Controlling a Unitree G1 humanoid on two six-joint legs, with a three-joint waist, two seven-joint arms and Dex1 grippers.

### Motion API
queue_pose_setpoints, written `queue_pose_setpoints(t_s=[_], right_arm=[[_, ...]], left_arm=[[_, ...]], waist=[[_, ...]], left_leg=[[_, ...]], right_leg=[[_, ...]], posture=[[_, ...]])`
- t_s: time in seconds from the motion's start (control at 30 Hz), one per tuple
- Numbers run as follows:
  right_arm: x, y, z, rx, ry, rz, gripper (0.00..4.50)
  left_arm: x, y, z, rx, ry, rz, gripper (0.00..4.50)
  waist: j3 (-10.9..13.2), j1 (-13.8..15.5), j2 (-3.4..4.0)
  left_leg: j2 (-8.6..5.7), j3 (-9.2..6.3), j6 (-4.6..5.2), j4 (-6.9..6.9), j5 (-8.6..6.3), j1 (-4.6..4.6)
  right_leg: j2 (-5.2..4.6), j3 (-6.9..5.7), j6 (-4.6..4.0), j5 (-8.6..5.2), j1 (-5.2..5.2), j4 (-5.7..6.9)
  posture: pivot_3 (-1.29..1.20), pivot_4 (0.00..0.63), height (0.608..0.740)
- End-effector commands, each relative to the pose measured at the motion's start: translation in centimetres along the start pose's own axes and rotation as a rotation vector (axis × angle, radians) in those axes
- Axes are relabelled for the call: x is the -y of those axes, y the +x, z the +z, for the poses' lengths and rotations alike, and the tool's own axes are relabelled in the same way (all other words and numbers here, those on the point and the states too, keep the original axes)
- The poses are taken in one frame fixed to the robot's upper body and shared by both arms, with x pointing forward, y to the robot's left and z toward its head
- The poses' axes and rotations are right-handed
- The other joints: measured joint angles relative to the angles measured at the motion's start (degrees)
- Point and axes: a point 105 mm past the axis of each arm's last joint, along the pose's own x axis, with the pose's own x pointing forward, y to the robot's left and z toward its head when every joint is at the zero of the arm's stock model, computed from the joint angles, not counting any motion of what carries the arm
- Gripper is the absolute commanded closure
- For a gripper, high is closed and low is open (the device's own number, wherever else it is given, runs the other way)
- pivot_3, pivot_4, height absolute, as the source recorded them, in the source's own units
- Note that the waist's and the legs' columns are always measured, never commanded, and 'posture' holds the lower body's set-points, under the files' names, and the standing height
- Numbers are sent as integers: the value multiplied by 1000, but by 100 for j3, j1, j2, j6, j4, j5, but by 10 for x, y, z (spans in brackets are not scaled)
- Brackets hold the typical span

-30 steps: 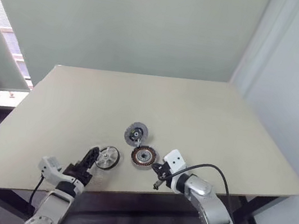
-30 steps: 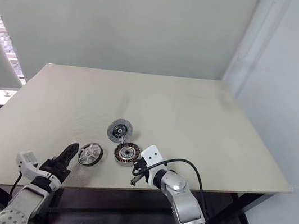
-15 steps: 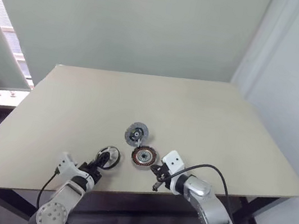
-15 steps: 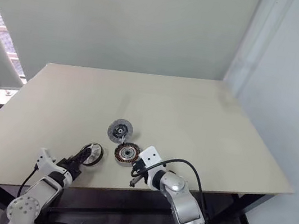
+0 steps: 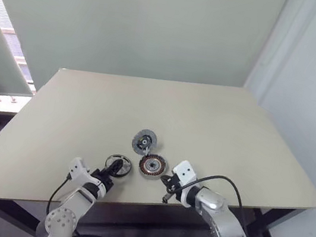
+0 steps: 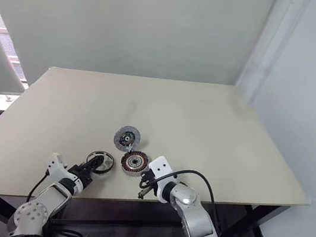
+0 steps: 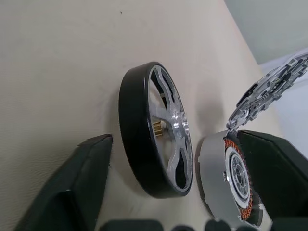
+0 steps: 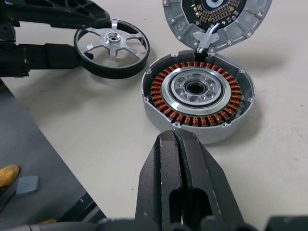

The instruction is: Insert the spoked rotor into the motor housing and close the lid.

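Beige laminate table (image 5: 217, 122) carries three parts near its front edge. A black-rimmed spoked rotor with silver spokes (image 5: 117, 165) lies flat at about seven o'clock from the table's centre, between the two black fingers (image 7: 72, 187) of the left gripper (image 5: 112, 172), whose jaws stand apart on either side of the rim. Just beside the rotor, at its three o'clock, sits the round silver motor housing with copper windings (image 8: 197, 94). Its grey hinged lid (image 8: 216, 17) is thrown open at the housing's twelve o'clock. At four o'clock from the housing, the right gripper (image 8: 180, 144) points at it with jaws pressed together, empty.
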Motion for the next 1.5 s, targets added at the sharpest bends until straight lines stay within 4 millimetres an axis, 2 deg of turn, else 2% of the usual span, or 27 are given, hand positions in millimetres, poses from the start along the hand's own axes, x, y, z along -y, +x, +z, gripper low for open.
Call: queue_pose_setpoints(t_s=[0.03,0.23,0.33,0.5,0.67,0.87,1.0,1.23,1.5], right_arm=[[2,-2,21,66,-26,-6,4500],[3,-1,21,67,-25,-7,4500],[3,-1,21,67,-26,-7,4500],[3,-1,21,67,-27,-8,4500],[3,-3,17,60,-28,-13,4500],[8,-7,10,46,-27,-28,4500],[12,-11,5,32,-20,-45,4500],[15,-13,3,26,-16,-55,4500],[15,-12,4,27,-15,-63,4500]], left_arm=[[6,2,1,6,10,-26,1312],[2,0,0,6,5,-19,3553],[3,-1,1,21,-1,-26,4209],[14,-6,12,104,-1,-105,4208],[30,-28,34,237,13,-257,4208],[52,-50,26,135,-13,-397,4208],[69,-57,6,14,-37,-485,4208],[82,-44,-11,-85,-74,-522,4208],[92,-13,-31,-178,-122,-528,4208]], waist=[[0,0,0],[-2,5,-1],[-9,-9,4],[-9,-16,4],[-8,-11,2],[-7,-9,3],[-6,-8,4],[-6,-8,5],[-8,-7,4]], left_leg=[[0,0,0,0,0,0],[0,0,0,1,0,0],[1,1,0,1,0,11],[2,2,1,3,1,10],[2,3,1,3,1,3],[2,3,0,3,-1,2],[2,4,-16,9,-10,5],[1,3,-14,11,-8,5],[-3,8,15,13,9,4]], right_leg=[[0,0,0,0,0,0],[0,0,0,0,0,0],[0,1,-3,-1,4,1],[4,6,-10,3,3,3],[5,11,-10,3,-1,2],[3,12,-12,2,-1,0],[3,14,-12,1,-3,0],[4,13,-13,1,-2,2],[7,20,-10,3,4,3]], posture=[[0,0,740],[0,0,740],[0,0,740],[0,0,740],[0,0,740],[0,0,740],[0,0,740],[0,0,740],[0,0,740]])
